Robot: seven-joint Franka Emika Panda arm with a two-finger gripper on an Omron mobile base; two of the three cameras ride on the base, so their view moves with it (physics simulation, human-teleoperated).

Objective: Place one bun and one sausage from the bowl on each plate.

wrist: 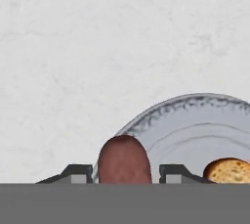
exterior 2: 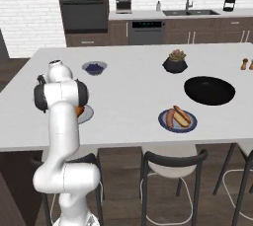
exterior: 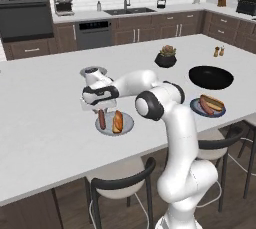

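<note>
White kitchen island, frame centre: gripper (exterior: 102, 111) jaws straddle sausage (wrist: 123, 159) on pale plate (wrist: 195, 125) beside bun (wrist: 228, 170), grip unclear; best lift away straight.

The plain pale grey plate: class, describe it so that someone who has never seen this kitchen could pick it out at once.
Start at the long white island counter and find the robot's claw. Directly beneath it lies the plain pale grey plate, holding a sausage and a bun. Unlike the other plate nearer the black bowl, it has no dark blue rim.
</note>
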